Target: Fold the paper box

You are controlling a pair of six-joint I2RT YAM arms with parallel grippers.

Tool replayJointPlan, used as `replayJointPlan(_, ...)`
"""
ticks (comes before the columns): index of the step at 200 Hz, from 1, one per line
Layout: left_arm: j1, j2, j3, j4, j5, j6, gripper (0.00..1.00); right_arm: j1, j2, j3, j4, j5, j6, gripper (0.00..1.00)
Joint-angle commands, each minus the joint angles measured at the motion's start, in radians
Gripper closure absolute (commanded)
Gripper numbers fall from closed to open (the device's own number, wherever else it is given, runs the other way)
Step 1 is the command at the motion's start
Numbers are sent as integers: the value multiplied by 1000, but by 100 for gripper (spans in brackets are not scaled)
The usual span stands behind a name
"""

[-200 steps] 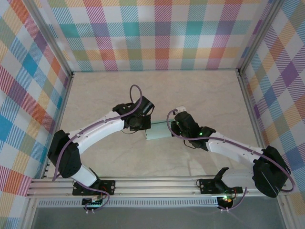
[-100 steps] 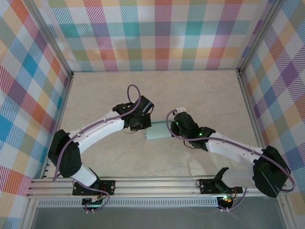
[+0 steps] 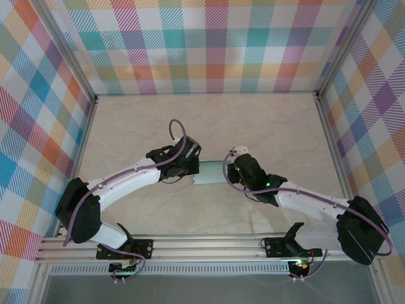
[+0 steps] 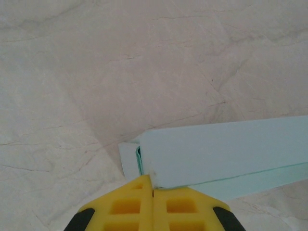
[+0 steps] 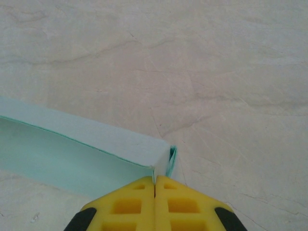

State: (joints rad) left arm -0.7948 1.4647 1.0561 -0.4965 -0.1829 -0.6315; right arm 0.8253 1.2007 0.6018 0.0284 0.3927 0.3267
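The paper box is a pale mint, flat rectangular box held above the table between my two grippers. My left gripper is shut, and its yellow fingertips touch the box's left end. In the left wrist view the left gripper meets the near corner of the box, where a small end flap sticks out. My right gripper is shut too and presses on the right end. In the right wrist view the right gripper sits at the corner of the box, beside a folded end flap.
The table is a beige marbled surface with plaid walls on three sides. Aluminium rails run along the near edge by the arm bases. Bare surface lies beyond the box and to both sides.
Both grippers have stayed nearly in place, and the box has too. Both stay shut.
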Motion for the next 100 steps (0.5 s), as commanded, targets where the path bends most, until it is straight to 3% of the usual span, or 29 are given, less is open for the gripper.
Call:
replayJointPlan(1, -40, 11, -78, 39, -43, 33, 100, 23, 22, -65, 30, -67, -20, 100)
replayJointPlan(30, -74, 18, -94, 49, -105, 49, 100, 29, -12, -72, 39, -71, -34, 94)
replayJointPlan(76, -87, 27, -82, 32, -140, 57, 100, 28, -174, -101, 47, -57, -53, 40)
replayJointPlan(100, -91, 35, -70, 22, -144, 67, 100, 28, -286, -106, 43, -23, -36, 26)
